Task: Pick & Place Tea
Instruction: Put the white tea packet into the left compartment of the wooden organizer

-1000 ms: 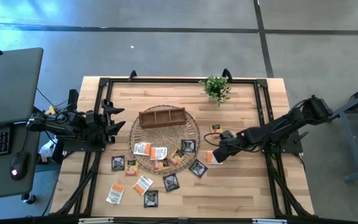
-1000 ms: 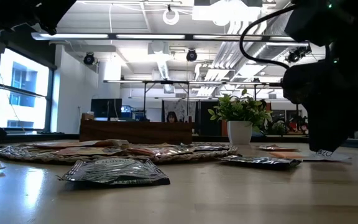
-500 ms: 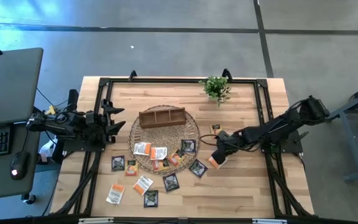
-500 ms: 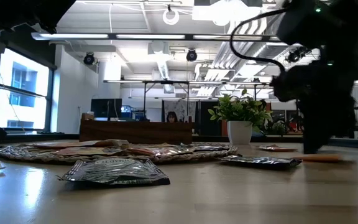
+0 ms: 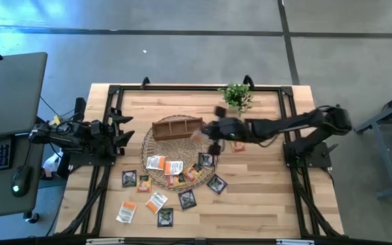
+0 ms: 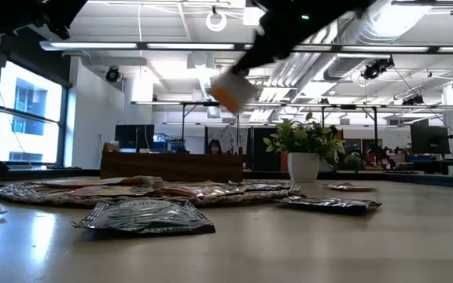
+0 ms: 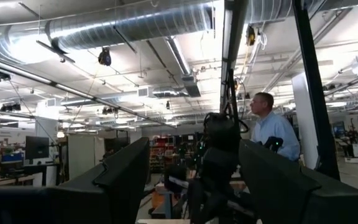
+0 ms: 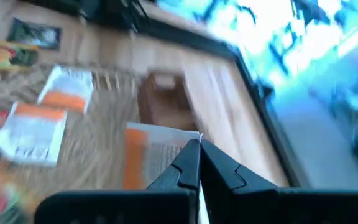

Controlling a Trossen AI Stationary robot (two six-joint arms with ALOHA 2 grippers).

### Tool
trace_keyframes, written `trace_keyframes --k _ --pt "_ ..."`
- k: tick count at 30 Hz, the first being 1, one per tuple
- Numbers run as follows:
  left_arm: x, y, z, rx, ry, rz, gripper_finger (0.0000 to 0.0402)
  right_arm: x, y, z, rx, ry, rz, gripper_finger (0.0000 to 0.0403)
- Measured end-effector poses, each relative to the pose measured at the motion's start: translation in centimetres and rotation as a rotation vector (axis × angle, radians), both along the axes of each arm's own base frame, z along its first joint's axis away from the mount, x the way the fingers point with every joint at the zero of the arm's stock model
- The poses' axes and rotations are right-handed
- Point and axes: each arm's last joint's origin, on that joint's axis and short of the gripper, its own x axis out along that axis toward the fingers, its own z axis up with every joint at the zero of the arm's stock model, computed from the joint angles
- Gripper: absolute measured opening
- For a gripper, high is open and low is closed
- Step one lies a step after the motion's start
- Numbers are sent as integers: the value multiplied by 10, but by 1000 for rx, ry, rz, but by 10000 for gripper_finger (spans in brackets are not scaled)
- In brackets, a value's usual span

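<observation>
Below my right gripper [image 5: 208, 135] spreads the round woven mat [image 5: 211, 146]; the wooden divided tray [image 5: 177, 127] stands just beside my fingers, nothing between. My jaws are clamped on a white-and-orange tea packet [image 8: 151, 155], lifted clear. More packets [image 5: 173, 167] litter the mat. My left gripper [image 5: 123, 129] waits spread at the table's left side.

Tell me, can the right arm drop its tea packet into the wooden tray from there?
Probably yes. The right gripper holds an orange-and-white packet in the air right beside the wooden tray, with nothing between them.
</observation>
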Motion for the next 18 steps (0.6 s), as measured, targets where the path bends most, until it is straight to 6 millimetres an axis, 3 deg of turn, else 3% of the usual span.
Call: trace_keyframes --k 4,7,11,14,18 --pt "0 0 0 0 -1 0 245 52 -16 1 -75 46 71 1" --pt "0 0 0 0 -1 0 245 91 -32 -14 -175 138 99 1" --pt "0 0 0 0 -1 -1 245 136 -54 -22 -228 113 112 1" --pt "0 0 0 0 -1 -2 245 161 -66 -33 -233 102 108 1" --pt "0 0 0 0 -1 -2 245 177 -74 -54 -235 177 127 1"
